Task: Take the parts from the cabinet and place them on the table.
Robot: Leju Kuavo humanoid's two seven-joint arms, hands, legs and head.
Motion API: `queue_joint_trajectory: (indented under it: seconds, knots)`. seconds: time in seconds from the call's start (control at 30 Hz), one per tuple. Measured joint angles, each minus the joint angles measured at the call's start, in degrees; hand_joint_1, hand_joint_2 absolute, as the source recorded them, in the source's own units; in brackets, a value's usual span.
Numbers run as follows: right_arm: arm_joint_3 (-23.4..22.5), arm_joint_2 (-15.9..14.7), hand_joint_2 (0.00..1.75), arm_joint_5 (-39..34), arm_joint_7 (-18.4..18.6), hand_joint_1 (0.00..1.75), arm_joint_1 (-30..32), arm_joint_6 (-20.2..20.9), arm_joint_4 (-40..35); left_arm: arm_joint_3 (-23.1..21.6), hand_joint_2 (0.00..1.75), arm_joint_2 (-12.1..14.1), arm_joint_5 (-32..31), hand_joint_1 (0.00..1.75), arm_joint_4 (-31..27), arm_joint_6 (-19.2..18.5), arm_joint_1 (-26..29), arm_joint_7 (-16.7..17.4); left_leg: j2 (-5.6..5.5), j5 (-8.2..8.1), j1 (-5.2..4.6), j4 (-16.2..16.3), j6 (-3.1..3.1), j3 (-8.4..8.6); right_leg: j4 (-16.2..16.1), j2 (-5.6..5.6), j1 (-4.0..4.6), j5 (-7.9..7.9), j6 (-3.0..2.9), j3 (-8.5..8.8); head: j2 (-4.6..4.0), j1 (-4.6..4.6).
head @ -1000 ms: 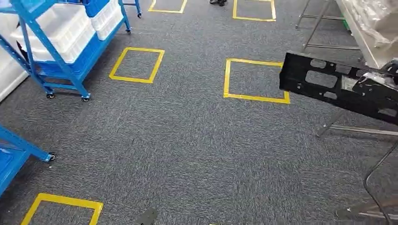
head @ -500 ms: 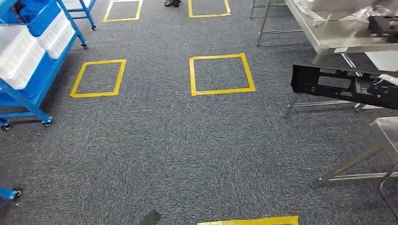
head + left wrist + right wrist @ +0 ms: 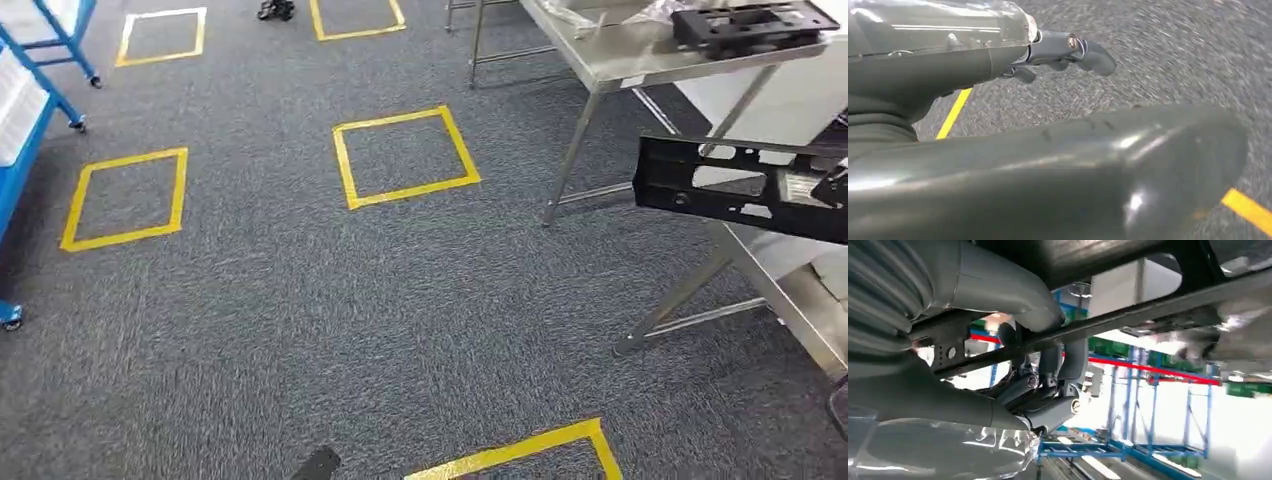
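Observation:
A long black metal part with cut-out holes (image 3: pixel 735 188) hangs in the air at the right of the head view, and my right hand (image 3: pixel 826 186) grips its right end. In the right wrist view the hand (image 3: pixel 1048 375) has its fingers hooked around a thin edge of the part (image 3: pixel 1128 312). A steel table (image 3: pixel 640 52) stands behind, at the upper right, with another black part (image 3: pixel 752 22) lying on it. My left hand (image 3: pixel 1063 50) hangs over the grey carpet and holds nothing.
Yellow tape squares (image 3: pixel 405 155) mark the carpet. A blue wheeled rack (image 3: pixel 22 120) stands at the left edge. A second steel surface (image 3: pixel 795 290) sits low at the right, under the held part. A person's shoes (image 3: pixel 275 10) show at the top.
The whole picture has shifted left as the camera turned right: the blue rack slid out and the steel table came in. The black part stays in my right hand.

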Motion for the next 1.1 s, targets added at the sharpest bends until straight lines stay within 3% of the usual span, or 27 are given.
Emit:
queue_joint_trajectory:
  seconds: [0.03,0.1,0.13,0.17,0.2,0.3,0.33,0.37,0.4,0.47,0.5,0.53,0.6,0.63,0.67,0.7,0.73,0.8,0.83,0.87,0.9,0.93,0.97,1.0,1.03,1.07,1.1]
  knots:
    - [0.0,-0.3,1.75,-0.1,0.0,1.75,0.1,0.0,-0.1,-0.1,0.00,0.0,-0.2,0.00,0.0,-0.1,-0.1,0.0,0.90,-0.19,0.11,0.1,-0.11,-0.02,-1.1,-0.33,-0.24,1.18,0.29,0.64,0.00,-0.02]
    - [0.0,-0.7,1.75,-0.2,0.1,1.75,0.0,0.0,-0.4,-0.1,0.00,0.0,-0.2,0.00,0.0,-0.2,-0.2,0.0,2.43,-0.85,0.38,0.9,-0.56,0.00,-9.4,-1.73,-0.46,5.41,0.81,5.45,0.00,0.00]
    - [0.0,-1.0,1.75,-0.3,0.1,1.75,-0.1,0.0,-0.7,-0.1,0.00,0.0,-0.2,0.00,0.0,-0.2,-0.2,-0.2,3.20,-1.36,0.42,1.5,-0.92,0.03,-14.7,-3.80,-0.47,7.35,0.98,8.70,0.00,0.00]
    - [0.0,-1.2,1.75,-0.4,0.1,1.75,-0.5,0.0,-0.8,-0.1,0.00,0.2,-0.2,0.00,0.0,-0.2,-0.3,-0.4,3.73,-1.86,0.01,1.9,-1.40,-0.07,-16.0,-5.96,0.34,6.35,0.59,9.43,0.00,0.00]
    - [0.0,-1.3,1.75,-0.7,0.1,1.75,-0.5,0.3,-1.1,-0.1,0.00,0.1,-0.1,0.00,0.0,-0.3,-0.3,-0.4,4.38,-2.21,-0.17,2.3,-1.71,0.09,-16.2,-4.75,0.27,6.74,-0.18,9.17,0.00,-0.09]
    - [0.0,-2.7,1.75,-1.4,0.1,1.75,-0.7,1.0,-1.4,-0.1,0.00,0.1,0.2,0.00,0.0,-0.7,-0.7,-0.3,6.35,-2.62,-0.22,2.2,-2.46,0.57,-16.0,-2.63,0.40,6.68,-1.10,8.79,0.00,-0.13]
    - [0.0,-2.9,1.75,-1.6,0.1,1.75,-0.9,1.2,-1.8,-0.1,0.00,0.1,0.5,0.00,0.0,-0.9,-0.9,-0.3,4.92,-3.37,0.12,2.8,-2.94,0.34,-16.2,-2.11,-0.16,6.87,-1.54,9.02,0.00,-0.15]
    - [0.0,-3.2,1.75,-1.7,0.2,1.75,-1.4,1.4,-2.0,-0.1,0.00,0.1,0.6,0.00,0.0,-1.1,-0.9,0.0,1.80,-4.96,0.37,4.9,-3.05,-0.40,-16.2,-1.45,-0.17,6.87,-1.93,8.98,0.00,-0.11]
    - [0.0,-3.2,1.75,-1.8,0.2,1.75,-1.8,1.5,-2.0,-0.1,0.00,0.1,0.8,0.00,0.0,-1.3,-0.9,0.5,0.35,-7.10,0.46,8.7,-3.07,-2.00,-16.2,-0.94,-0.10,6.92,-2.30,8.95,0.00,-0.15]
    - [0.1,-3.0,1.75,-1.9,0.2,1.75,-2.1,1.7,-2.2,-0.1,0.00,0.1,0.7,0.00,0.0,-1.5,-0.7,1.1,-0.89,-11.06,0.51,18.4,-3.14,-6.60,-16.2,0.68,0.19,6.90,-2.50,8.92,0.00,-0.15]
    - [0.2,-2.9,1.75,-1.9,0.2,1.75,-2.1,1.8,-2.2,-0.1,0.00,0.1,0.5,0.00,0.0,-1.5,-0.7,1.2,-1.01,-11.41,0.51,21.1,-3.05,-8.12,-16.1,1.47,0.34,6.93,-2.55,8.92,0.00,-0.15]
    - [0.3,-2.9,1.75,-2.0,0.2,1.75,-2.2,1.9,-2.2,-0.1,0.00,0.1,0.3,0.00,0.0,-1.5,-0.7,1.2,-1.05,-10.33,0.48,21.0,-2.82,-8.36,-16.1,2.35,0.47,6.93,-2.55,8.93,0.00,-0.15]
    - [0.8,-2.9,1.75,-2.3,0.1,1.75,-2.6,1.9,-2.2,-0.1,0.00,0.1,-0.2,0.00,0.0,-1.4,-0.7,1.2,-1.71,-5.12,0.42,13.0,-2.16,-5.10,-15.9,4.06,0.52,6.94,-2.53,8.92,0.00,-0.15]
    - [1.0,-2.8,1.75,-2.3,0.1,1.75,-2.8,1.9,-2.1,-0.1,0.00,0.1,-0.2,0.00,0.0,-1.3,-0.7,1.1,-3.36,-2.50,0.37,7.7,-1.76,-2.83,-15.9,4.79,0.46,6.97,-2.49,8.91,0.00,-0.15]
    - [1.0,-2.6,1.75,-2.3,0.0,1.75,-2.9,1.7,-2.1,-0.1,0.00,0.2,-0.2,0.00,0.0,-1.3,-0.6,0.9,-6.85,-1.73,0.43,4.1,-1.34,-1.51,-15.9,5.42,0.24,7.07,-2.31,8.82,0.00,-0.15]
    - [1.2,-2.3,1.75,-2.4,0.0,1.75,-3.0,1.5,-1.8,-0.1,0.00,0.2,-0.2,0.00,0.0,-1.2,-0.4,0.8,-7.25,-1.74,0.59,3.2,-1.40,-0.81,-15.8,6.37,0.41,7.20,-1.92,8.57,0.00,-0.15]
    - [1.4,-2.1,1.75,-2.4,-0.1,1.75,-3.0,1.4,-1.6,-0.1,0.00,0.2,-0.2,0.00,0.0,-1.2,-0.4,0.8,-6.39,-1.72,0.23,3.2,-1.43,-0.80,-15.9,7.04,-0.08,7.44,-1.50,8.40,0.00,-0.18]
    - [1.9,-2.0,1.75,-2.5,-0.1,1.75,-2.9,1.2,-1.2,-0.1,0.00,0.2,-0.3,0.00,0.0,-1.2,-0.4,0.8,-5.02,-1.43,0.01,2.9,-0.88,-0.67,-16.5,8.63,-0.43,8.02,-0.51,8.18,0.00,-0.13]
    - [1.9,-2.0,1.75,-2.6,-0.1,1.75,-3.0,1.2,-1.0,0.0,0.00,0.1,-0.3,0.00,0.0,-1.2,-0.5,0.9,-4.06,-0.63,0.76,1.7,-0.34,-0.32,-16.4,8.55,-0.33,7.95,-0.29,8.00,0.00,-0.13]
    - [2.0,-2.0,1.75,-2.6,-0.1,1.75,-3.3,1.0,-0.9,0.0,0.00,0.1,-0.3,0.00,0.0,-1.2,-0.7,1.1,-3.28,-0.30,0.51,1.1,-0.01,-0.18,-15.4,4.86,0.21,6.91,-0.47,7.47,0.00,-0.13]
    - [2.2,-1.8,1.75,-2.7,-0.1,1.75,-3.7,0.9,-0.7,0.0,0.00,0.1,-0.3,0.00,0.0,-1.2,-0.8,1.2,-2.63,-0.10,0.45,0.9,0.28,-0.20,-12.3,2.00,0.17,4.71,-0.47,5.98,0.00,-0.15]
    - [2.4,-1.5,1.75,-2.7,-0.1,1.75,-4.0,0.9,-0.5,0.0,0.00,0.1,-0.3,0.00,0.0,-1.3,-0.7,1.5,-1.85,-0.09,0.40,0.9,0.26,-0.29,-7.9,0.69,0.18,2.45,-0.27,4.06,0.00,-0.13]
    - [2.7,-1.2,1.75,-2.8,-0.2,1.75,-4.0,0.9,-0.2,0.0,0.00,0.1,-0.3,0.00,0.0,-1.3,-0.6,1.7,-1.01,-0.16,0.40,1.0,0.20,-0.29,-3.3,0.11,0.08,0.63,-0.07,2.11,0.00,-0.13]
    - [3.0,-1.0,1.75,-2.8,-0.1,1.75,-4.0,0.9,0.1,0.0,0.00,0.1,-0.4,0.00,0.0,-1.3,-0.6,1.7,-0.25,-0.21,0.41,1.0,0.16,-0.30,-0.4,-0.15,-0.06,-0.10,0.14,0.82,0.00,-0.15]
    - [3.3,-0.9,1.75,-2.8,-0.1,1.75,-4.0,0.8,0.4,0.0,0.00,0.1,-0.4,0.00,0.0,-1.3,-0.6,1.7,0.61,-0.32,0.43,1.1,0.09,-0.31,0.2,-0.35,-0.24,0.34,0.36,0.66,0.00,-0.15]
    - [3.5,-0.8,1.75,-2.8,0.0,1.75,-4.0,0.7,0.7,0.0,0.00,0.0,-0.4,0.00,0.0,-1.4,-0.7,1.8,1.34,-0.47,0.45,1.2,-0.01,-0.29,-1.9,-0.61,-0.34,1.88,0.54,1.86,0.00,-0.15]
    - [3.7,-0.7,1.75,-2.8,0.0,1.75,-4.0,0.5,0.9,0.0,0.00,0.0,-0.4,0.00,0.0,-1.4,-0.7,1.8,2.02,-0.72,0.54,1.5,-0.23,-0.26,-6.2,-1.07,-0.40,4.19,0.67,4.37,0.00,-0.15]
